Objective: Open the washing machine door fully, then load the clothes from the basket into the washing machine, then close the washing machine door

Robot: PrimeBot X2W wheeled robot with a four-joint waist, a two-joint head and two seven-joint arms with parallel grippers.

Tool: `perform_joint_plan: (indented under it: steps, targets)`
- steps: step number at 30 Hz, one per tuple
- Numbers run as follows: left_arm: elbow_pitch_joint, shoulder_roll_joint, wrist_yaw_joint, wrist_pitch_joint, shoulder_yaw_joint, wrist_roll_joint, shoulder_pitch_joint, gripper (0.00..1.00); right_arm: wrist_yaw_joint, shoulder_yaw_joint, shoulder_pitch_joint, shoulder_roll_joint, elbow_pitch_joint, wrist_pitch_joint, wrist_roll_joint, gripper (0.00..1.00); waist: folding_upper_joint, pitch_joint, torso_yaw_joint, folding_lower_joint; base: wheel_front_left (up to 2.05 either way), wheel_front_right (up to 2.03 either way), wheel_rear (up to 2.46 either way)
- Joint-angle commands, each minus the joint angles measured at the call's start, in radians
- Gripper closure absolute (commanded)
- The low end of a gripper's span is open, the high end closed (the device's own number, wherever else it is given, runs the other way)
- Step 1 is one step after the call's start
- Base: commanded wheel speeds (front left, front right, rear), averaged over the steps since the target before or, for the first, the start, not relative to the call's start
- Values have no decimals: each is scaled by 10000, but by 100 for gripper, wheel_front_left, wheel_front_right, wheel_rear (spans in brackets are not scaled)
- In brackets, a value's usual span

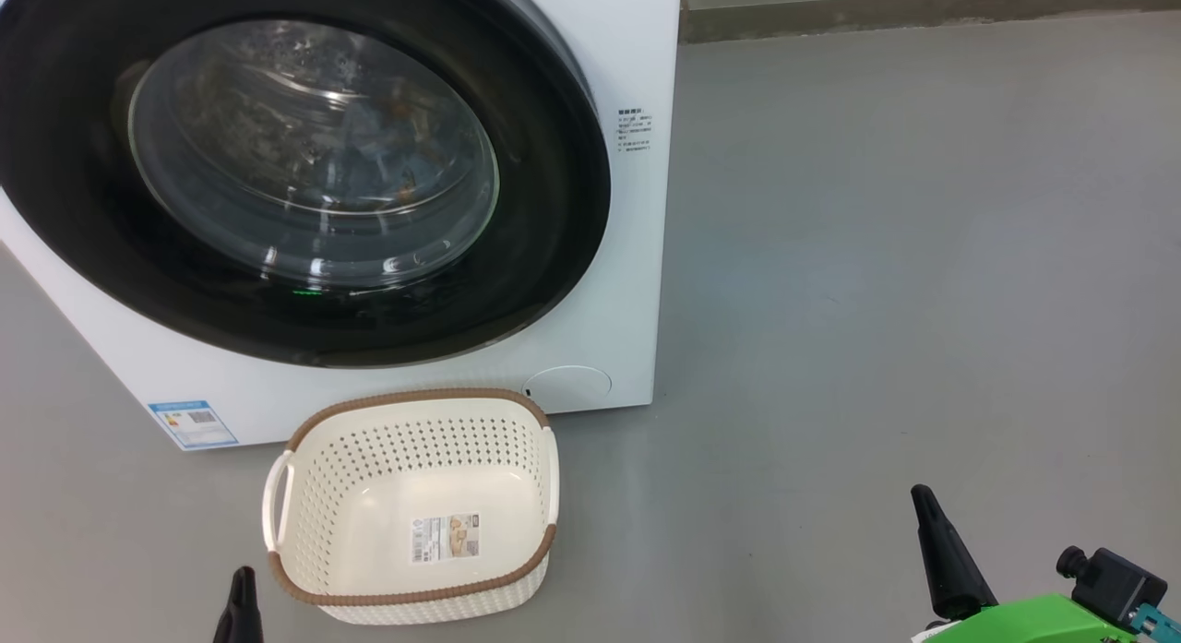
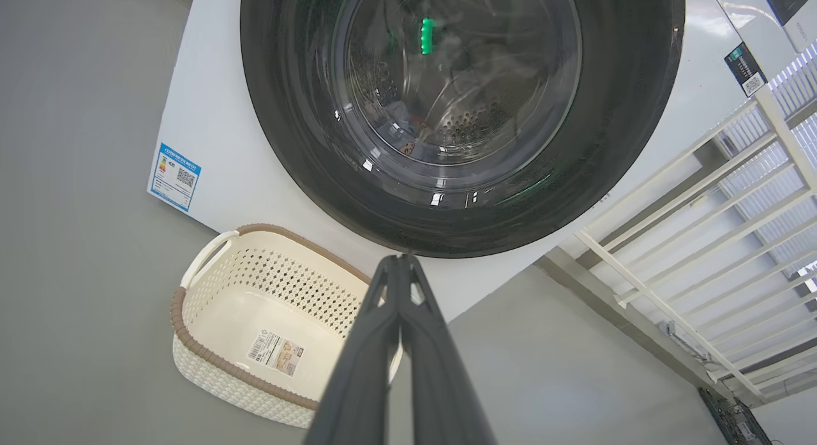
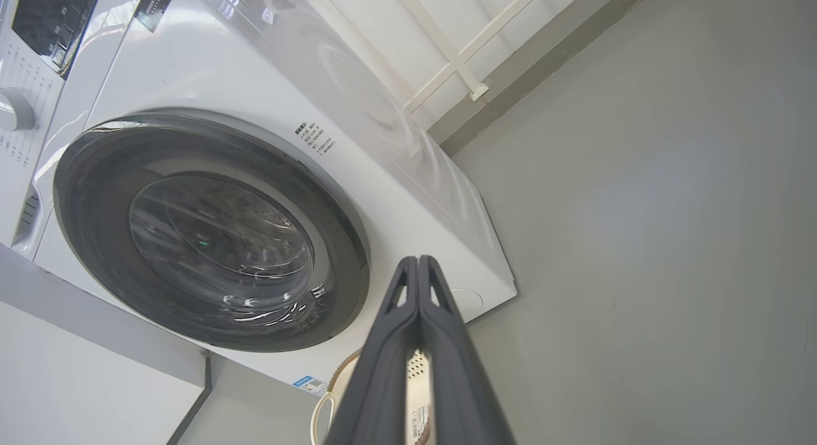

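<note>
Washing machine door (image 1: 304,168) sitting shut, clothes (image 1: 392,154) lying behind it; basket (image 1: 415,440) standing on floor (image 1: 876,302) nearby; left hand (image 2: 401,260) and right hand (image 3: 418,261) hanging, fingers together.

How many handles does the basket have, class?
2: a left handle and a right handle at opposite ends of the basket, in the head view. None seems hidden.

The white washing machine (image 1: 637,256) stands beyond the left end effector (image 1: 243,577) and the right end effector (image 1: 923,495), its black-rimmed washing machine door (image 1: 314,154) closed flush over the blue-and-orange clothes (image 1: 374,140) behind the glass, while the basket (image 1: 415,396), cream, brown-rimmed and empty, sits upright just ahead of the left end effector.
</note>
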Motion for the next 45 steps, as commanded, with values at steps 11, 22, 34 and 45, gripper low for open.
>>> perform_joint_plan:
  steps: [11,22,34,45]
  targets:
    - [59,241,-201,302,262,-1370,-690,100,-12,-103,-602,-105,-140,337,1405,100,0,9,4,-1,0,0,0]
    - [275,269,-261,607,353,-2607,-978,100,-15,-240,-702,-114,-71,652,2591,100,0,17,8,-1,0,0,0]
    - [512,293,-326,948,462,-3946,-1293,100,-17,-398,-812,-117,4,1003,3874,100,0,27,12,-1,0,0,0]
    - [711,309,-381,1237,558,-5059,-1557,100,-19,-535,-904,-116,67,1300,4940,100,0,34,16,-1,0,0,0]
